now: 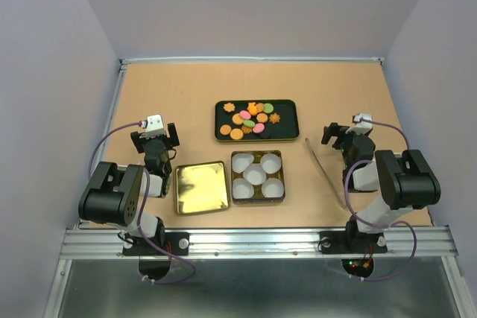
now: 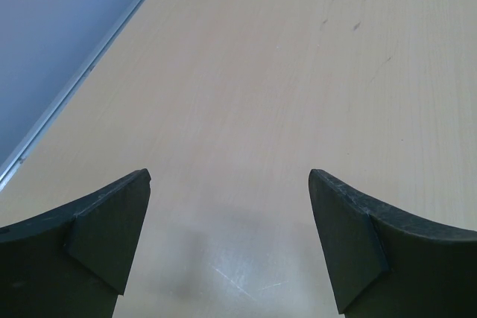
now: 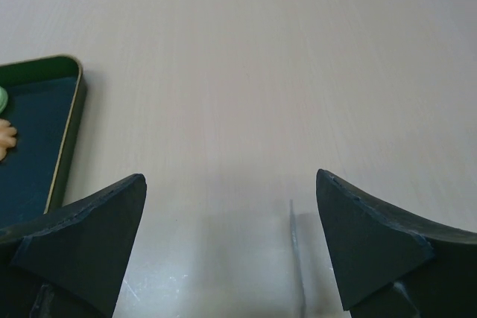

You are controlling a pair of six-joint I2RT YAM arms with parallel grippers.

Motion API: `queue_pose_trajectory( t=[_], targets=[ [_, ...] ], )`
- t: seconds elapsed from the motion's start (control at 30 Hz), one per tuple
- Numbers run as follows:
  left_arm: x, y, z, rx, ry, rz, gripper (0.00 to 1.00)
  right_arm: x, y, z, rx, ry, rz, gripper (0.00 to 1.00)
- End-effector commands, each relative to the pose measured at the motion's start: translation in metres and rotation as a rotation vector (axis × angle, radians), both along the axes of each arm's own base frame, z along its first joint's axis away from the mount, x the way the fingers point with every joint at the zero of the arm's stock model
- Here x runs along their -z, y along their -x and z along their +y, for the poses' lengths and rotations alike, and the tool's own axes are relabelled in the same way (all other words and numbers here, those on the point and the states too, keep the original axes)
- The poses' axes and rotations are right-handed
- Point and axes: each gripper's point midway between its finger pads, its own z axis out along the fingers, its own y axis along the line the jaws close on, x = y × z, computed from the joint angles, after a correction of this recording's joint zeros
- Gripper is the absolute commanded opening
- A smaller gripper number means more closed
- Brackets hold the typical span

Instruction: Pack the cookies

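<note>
1. Step in hand: the opening of the task. By my judgement packing has not begun, as no cookie lies in the tin.
2. Task items: the cookies (image 1: 250,119), in orange, pink and green, lie heaped on a dark green tray (image 1: 288,131) at the middle of the table (image 1: 171,87), beyond the tin.
3. Destination: an open tin (image 1: 232,176) stands just in front of the tray, fitted with five white paper cups (image 1: 257,176), all seemingly empty. Its gold lid (image 1: 201,188) lies flat just to the tin's left.
4. Tool: a pair of tongs (image 1: 326,173) lies on the table to the right of the tin, close beside the right arm. The right wrist view shows a thin strip of them between the fingers.
5. Left hand (image 2: 229,176): jaws wide apart, holding nothing, over bare table to the left of the lid.
6. Right hand (image 3: 230,176): jaws wide apart, holding nothing, with the tray's corner in view at its left.
7. Next move, as judged: the right hand is best placed to take up the tongs. That calls for lowering over the tongs and closing squarely across both blades, then carrying them to the tray for a single cookie.
</note>
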Motion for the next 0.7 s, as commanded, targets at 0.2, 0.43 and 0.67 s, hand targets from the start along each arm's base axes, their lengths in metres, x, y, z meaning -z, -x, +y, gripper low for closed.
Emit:
queue_pose_trajectory(
  t=[0.2,0.43,0.67],
  targets=[
    [-0.086,-0.009,0.003,-0.018,0.036,-0.349,0.99,-0.094,-0.02,-0.028,0.188,-0.088,-0.022,1.0],
    [-0.086,-0.009,0.003,-0.018,0.036,-0.349,0.99,-0.19,-0.014,0.015,0.087,-0.542,-0.026,1.0],
    [-0.086,-0.009,0.003,-0.018,0.037,-0.35,0.99,-0.142,0.013,0.026,0.126,-0.537,0.34,1.0]
  ],
)
